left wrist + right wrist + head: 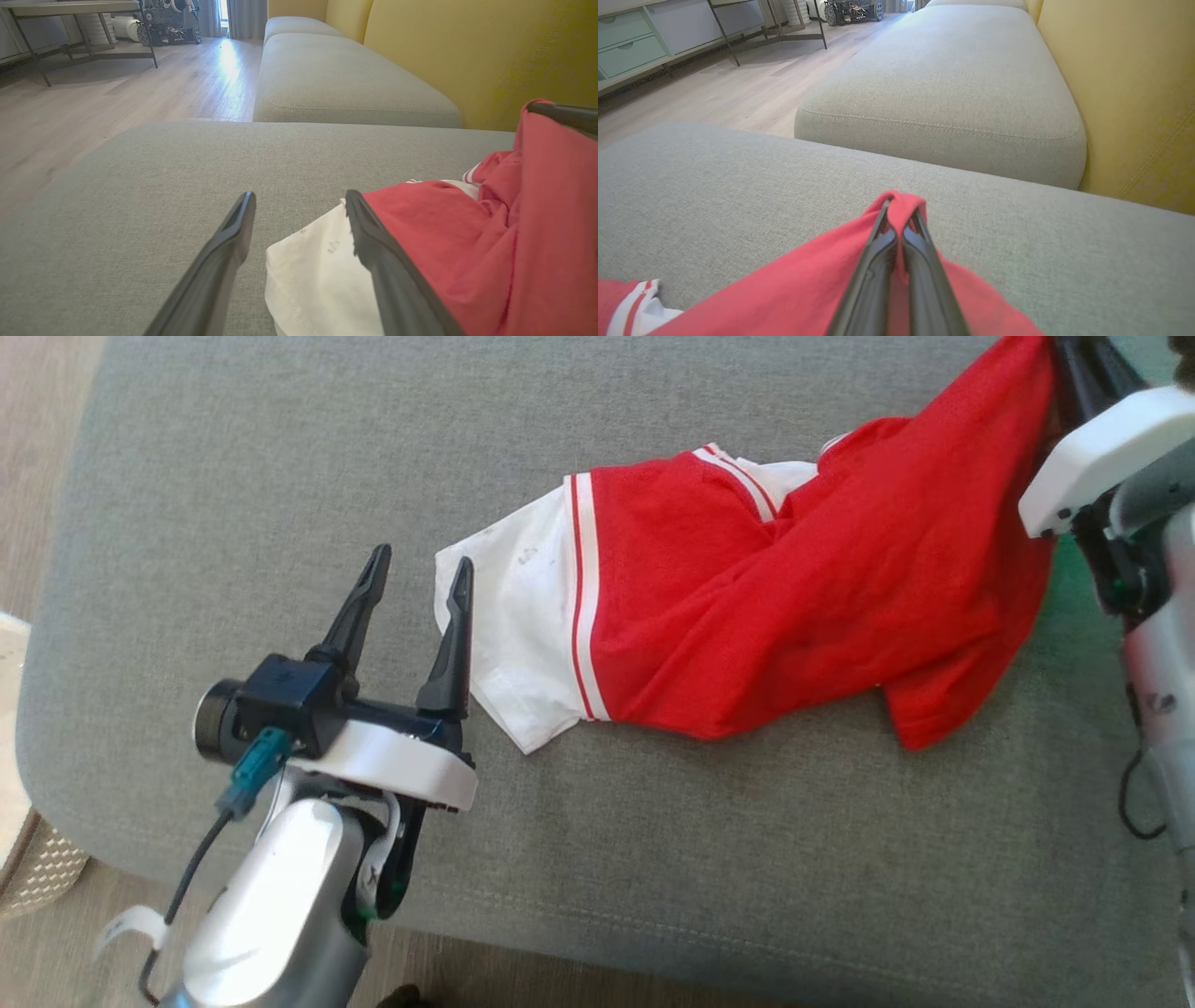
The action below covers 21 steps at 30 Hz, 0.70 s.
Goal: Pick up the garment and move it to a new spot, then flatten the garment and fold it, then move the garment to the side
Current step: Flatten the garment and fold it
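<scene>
Garment [747, 607], a red mesh jersey with white panels and striped trim, lies stretched across the grey sofa cushion [233, 476]. In the head view it runs from its white end [518, 625] near the centre up toward 2 o'clock, where the cloth lifts off the cushion. It lifts because the right gripper [899, 217] is pinched shut on a fold of the red fabric, which wraps over the tips in the right wrist view; holding that end raised gives an anchor for dragging or spreading. The left gripper [420, 565], at 8 o'clock in the head view, hangs with its jaws spread wide and nothing between them, one finger at the white edge and the other over bare cushion. I judge it is lined up to take that edge, so both arms can pull the jersey taut and flat.
</scene>
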{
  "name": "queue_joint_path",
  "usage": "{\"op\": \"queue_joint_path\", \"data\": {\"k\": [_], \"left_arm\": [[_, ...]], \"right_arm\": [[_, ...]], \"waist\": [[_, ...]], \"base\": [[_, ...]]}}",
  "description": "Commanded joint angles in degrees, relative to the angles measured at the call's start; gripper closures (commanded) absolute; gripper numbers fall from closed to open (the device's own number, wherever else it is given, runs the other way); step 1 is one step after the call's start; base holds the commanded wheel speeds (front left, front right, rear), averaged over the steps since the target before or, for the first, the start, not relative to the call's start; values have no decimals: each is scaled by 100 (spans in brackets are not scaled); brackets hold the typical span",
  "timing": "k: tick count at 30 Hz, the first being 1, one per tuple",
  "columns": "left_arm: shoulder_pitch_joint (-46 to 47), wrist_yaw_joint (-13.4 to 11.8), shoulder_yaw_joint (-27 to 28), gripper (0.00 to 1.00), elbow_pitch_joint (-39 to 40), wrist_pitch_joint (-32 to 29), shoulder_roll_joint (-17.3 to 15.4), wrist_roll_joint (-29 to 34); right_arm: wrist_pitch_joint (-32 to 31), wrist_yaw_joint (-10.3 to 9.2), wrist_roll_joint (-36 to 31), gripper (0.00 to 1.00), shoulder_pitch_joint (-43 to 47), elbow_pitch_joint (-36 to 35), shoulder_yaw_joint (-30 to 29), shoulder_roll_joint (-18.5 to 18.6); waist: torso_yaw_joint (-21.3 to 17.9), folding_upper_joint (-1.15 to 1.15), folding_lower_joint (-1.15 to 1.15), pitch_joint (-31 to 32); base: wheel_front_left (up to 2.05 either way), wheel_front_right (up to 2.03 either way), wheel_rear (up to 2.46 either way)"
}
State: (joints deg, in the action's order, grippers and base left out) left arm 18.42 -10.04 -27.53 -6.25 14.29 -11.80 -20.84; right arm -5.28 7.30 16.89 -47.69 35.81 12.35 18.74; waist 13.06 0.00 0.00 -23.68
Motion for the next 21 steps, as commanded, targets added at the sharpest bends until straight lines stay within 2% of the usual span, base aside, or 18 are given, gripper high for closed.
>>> {"op": "queue_joint_path", "data": {"k": [1, 2, 6, 10, 14, 21], "left_arm": [[210, 42, 216, 0, 120, 69, -65, 68], [215, 57, 239, 0, 110, 69, -53, 86], [162, 90, 328, 0, 84, 70, -46, 170], [48, 94, 437, 0, 66, 70, -80, 218], [-112, 62, 601, 0, 81, 70, -173, 247], [-339, 9, 733, 0, 89, 71, -309, 246]], "right_arm": [[211, 19, 73, 55, -141, 44, 109, -56], [302, 19, 111, 0, -162, 170, 149, -101], [716, 19, 242, 0, -132, 482, 292, -206], [1101, 19, 390, 0, 117, 393, 393, -304], [1463, 19, 355, 0, 659, -191, 290, -337], [1493, 19, 76, 0, 1677, -1244, -102, -457]], "waist": [[15, 0, 0, -19], [-3, 0, 0, -9], [-152, 0, 0, 108], [-364, 0, 0, 297], [-662, 0, 0, 541], [-949, 0, 0, 874]], "base": [[0, 0, 0], [0, 0, 0], [0, 0, 0], [0, 0, 0], [0, 0, 0], [0, 0, 0]]}}
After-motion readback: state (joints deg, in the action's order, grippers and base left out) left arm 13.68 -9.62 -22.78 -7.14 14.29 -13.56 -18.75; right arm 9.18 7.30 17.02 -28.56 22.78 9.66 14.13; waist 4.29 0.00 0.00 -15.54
